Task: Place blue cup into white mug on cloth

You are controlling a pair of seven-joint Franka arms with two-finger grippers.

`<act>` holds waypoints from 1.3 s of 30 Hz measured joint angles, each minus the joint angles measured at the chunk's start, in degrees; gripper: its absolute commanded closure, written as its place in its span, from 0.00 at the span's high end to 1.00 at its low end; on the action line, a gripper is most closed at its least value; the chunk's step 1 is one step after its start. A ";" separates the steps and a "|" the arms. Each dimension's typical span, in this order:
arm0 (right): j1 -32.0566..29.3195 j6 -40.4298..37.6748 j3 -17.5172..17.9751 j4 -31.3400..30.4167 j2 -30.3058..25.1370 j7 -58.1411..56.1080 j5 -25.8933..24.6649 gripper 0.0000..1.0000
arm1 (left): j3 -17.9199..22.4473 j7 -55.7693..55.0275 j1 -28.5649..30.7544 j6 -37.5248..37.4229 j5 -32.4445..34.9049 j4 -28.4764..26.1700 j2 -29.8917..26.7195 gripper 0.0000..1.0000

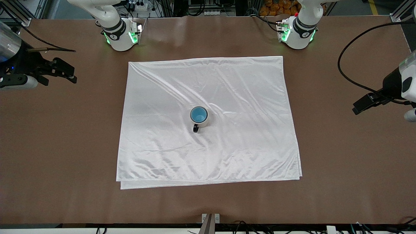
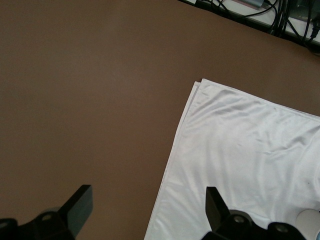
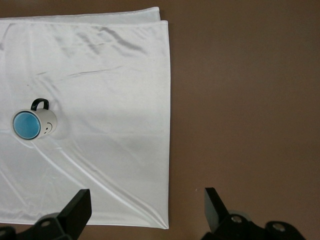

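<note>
The white mug (image 1: pixel 204 123) stands upright near the middle of the cloth (image 1: pixel 227 87), with its black handle toward the front camera. The blue cup (image 1: pixel 198 114) sits inside it, and only its bright blue inside shows. The right wrist view also shows the mug (image 3: pixel 49 121), the cup (image 3: pixel 26 125) and the cloth (image 3: pixel 110 80). My right gripper (image 1: pixel 72 73) (image 3: pixel 147 200) is open and empty over bare table at the right arm's end. My left gripper (image 1: pixel 361 108) (image 2: pixel 148 200) is open and empty over the table beside the cloth's edge (image 2: pixel 240 150) at the left arm's end.
The brown table (image 1: pixel 341 162) lies bare all round the cloth. A black cable (image 1: pixel 344 74) loops over it by the left gripper. A small metal bracket (image 1: pixel 210 218) sits at the table's edge nearest the front camera. The arm bases (image 1: pixel 122 35) (image 1: pixel 297 32) stand along the back edge.
</note>
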 measured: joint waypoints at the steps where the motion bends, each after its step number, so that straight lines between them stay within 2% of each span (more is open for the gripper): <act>1: 0.00 -0.01 0.00 0.00 0.00 0.00 0.00 1.00 | 0.00 0.07 0.25 0.00 -0.06 -0.09 0.00 1.00; 16: -0.06 -0.33 0.00 0.00 0.41 0.00 0.00 1.00 | 0.34 3.30 1.59 0.00 -0.14 -1.02 0.00 1.00; 30: -0.05 0.47 0.08 0.00 1.47 -0.01 -0.02 1.00 | 4.03 9.52 1.46 0.47 -0.15 -2.58 -0.01 1.00; 39: -0.05 1.38 0.08 0.01 1.47 -0.01 -0.08 1.00 | 8.81 10.77 -2.10 3.59 -0.17 -5.65 0.03 1.00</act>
